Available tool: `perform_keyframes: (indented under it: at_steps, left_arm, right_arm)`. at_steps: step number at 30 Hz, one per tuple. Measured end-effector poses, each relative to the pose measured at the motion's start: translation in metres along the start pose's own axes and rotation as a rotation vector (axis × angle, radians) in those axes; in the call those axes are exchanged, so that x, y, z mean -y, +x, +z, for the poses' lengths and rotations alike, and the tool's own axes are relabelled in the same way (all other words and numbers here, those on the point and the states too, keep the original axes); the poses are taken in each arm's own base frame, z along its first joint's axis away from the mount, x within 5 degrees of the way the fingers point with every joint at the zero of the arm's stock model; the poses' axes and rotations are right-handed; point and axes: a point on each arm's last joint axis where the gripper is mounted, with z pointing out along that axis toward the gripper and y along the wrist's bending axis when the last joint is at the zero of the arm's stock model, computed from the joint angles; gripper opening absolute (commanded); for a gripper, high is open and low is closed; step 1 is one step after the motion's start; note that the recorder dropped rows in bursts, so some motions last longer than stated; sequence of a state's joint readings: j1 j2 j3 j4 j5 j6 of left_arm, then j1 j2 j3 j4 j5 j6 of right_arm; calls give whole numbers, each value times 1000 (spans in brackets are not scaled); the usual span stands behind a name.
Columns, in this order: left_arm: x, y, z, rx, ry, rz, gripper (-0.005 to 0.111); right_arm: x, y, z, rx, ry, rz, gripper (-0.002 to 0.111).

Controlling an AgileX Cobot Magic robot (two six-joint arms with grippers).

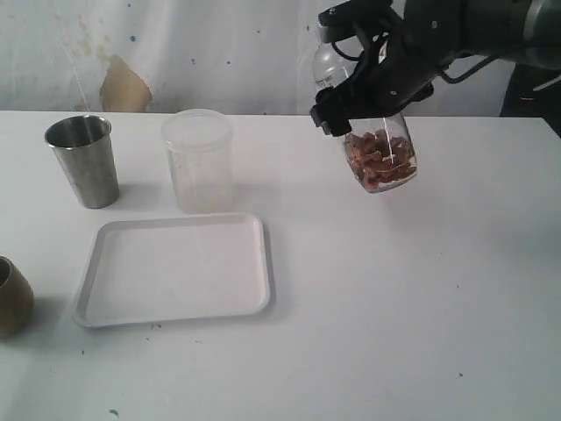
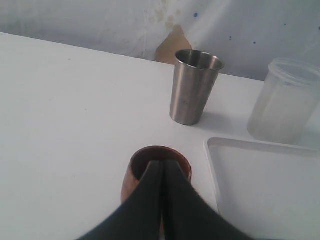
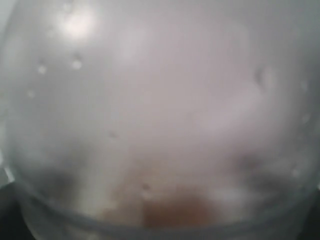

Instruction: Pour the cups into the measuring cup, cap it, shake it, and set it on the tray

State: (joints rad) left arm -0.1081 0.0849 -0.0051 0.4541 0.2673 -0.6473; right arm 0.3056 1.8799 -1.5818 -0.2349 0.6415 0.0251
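Note:
My right gripper [image 1: 349, 107] is shut on the measuring cup [image 1: 383, 160] and holds it tilted in the air above the table's back right. Brown pieces fill the cup's lower end. In the right wrist view the measuring cup [image 3: 160, 100] is a blur that fills the frame and hides most of the fingers. The steel tumbler [image 1: 82, 160] [image 2: 194, 87] stands upright at the back left. At the left edge sits the brown wooden cup [image 1: 10, 298] [image 2: 135, 175]. My left gripper [image 2: 162, 164] is shut with nothing in it, its tips in front of that cup's mouth. The white tray [image 1: 175, 267] [image 2: 265, 190] lies flat and bare.
A frosted translucent plastic cup [image 1: 198, 160] [image 2: 282, 100] stands just behind the tray, to the right of the tumbler. A stained white wall [image 1: 175, 44] closes the back of the white table [image 1: 394, 307].

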Motion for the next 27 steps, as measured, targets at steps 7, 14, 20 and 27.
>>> perform_keyframes:
  at_steps: [7,14,20,27]
  left_arm:
    - [0,0,0,0,0,0,1]
    - [0,0,0,0,0,0,1]
    - [0,0,0,0,0,0,1]
    - [0,0,0,0,0,0,1]
  right_arm:
    - [-36,-13,0,-16,168,-207,0]
    - [-65,-31,6,-17,290,-359,0]
    - [-93,-33,22,-2,401,-562,0]
    - [-106,-35,30,27,471,-695,0]
